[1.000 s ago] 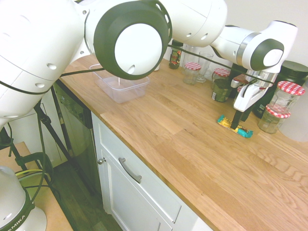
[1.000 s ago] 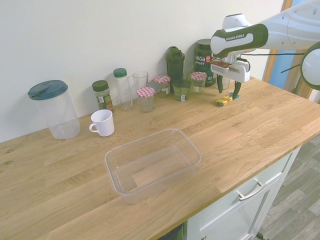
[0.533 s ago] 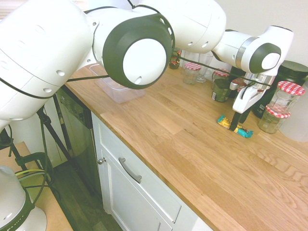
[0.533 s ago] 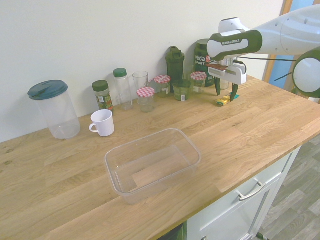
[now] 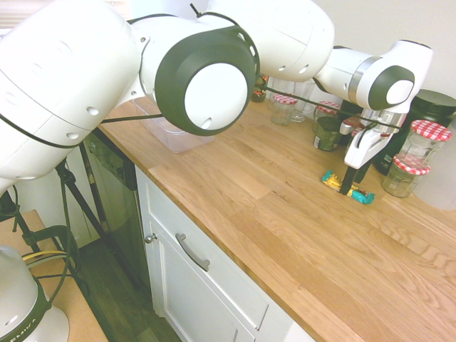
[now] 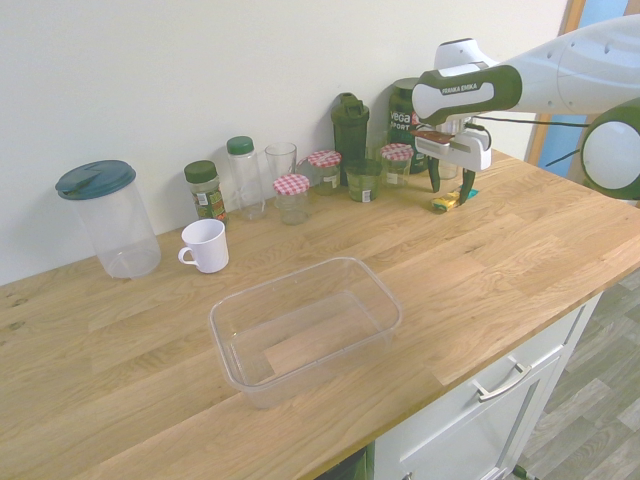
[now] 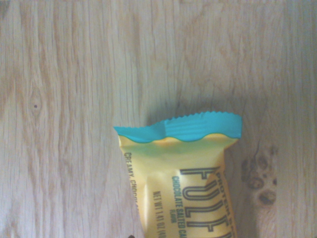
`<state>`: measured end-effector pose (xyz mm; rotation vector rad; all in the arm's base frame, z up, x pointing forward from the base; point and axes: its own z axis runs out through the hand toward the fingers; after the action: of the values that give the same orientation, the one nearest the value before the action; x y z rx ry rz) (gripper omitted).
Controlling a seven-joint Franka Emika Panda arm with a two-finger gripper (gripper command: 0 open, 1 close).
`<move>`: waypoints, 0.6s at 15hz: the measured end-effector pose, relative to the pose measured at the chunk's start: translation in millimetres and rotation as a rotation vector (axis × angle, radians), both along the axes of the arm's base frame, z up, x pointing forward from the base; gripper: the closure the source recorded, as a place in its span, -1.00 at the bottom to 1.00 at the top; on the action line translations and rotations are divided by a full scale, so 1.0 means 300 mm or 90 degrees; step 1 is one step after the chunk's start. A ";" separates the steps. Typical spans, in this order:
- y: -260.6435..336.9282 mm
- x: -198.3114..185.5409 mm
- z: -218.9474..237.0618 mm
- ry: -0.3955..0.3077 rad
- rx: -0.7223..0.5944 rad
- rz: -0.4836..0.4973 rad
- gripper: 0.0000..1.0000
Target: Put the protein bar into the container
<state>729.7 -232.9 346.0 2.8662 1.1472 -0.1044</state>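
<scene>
Kitchen: wooden countertop [image 6: 520, 250], jars [image 6: 292, 197], cupboards [image 5: 214, 285].

1 protein bar [image 5: 347, 188], 1 container [image 6: 305, 326], 1 mug [image 6: 206, 245].

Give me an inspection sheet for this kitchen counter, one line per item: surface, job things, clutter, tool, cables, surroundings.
Surface: wooden countertop, level, no spill seen.
Job's things: protein bar flat on the counter near the back jars; container clear, nothing in it, near the front edge, far from the bar.
Clutter: along the wall a lidded pitcher, white mug, spice jar, checked-lid jars, dark shaker bottle, dark tub.
Tool: tool open, pointing down, one finger either side of the bar, not closed on it.
Cables: a black cable runs along the arm.
Surroundings: pale wall, white cabinet drawer below.
</scene>
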 end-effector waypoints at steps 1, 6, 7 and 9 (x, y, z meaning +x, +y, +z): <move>0.000 0.000 0.000 0.000 0.000 0.000 1.00; -0.009 0.002 -0.002 -0.004 -0.008 0.002 1.00; -0.011 0.003 -0.003 -0.006 -0.009 0.003 1.00; -0.012 0.006 -0.005 -0.011 -0.011 0.004 1.00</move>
<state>731.5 -236.6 344.6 2.8429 1.1455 -0.0889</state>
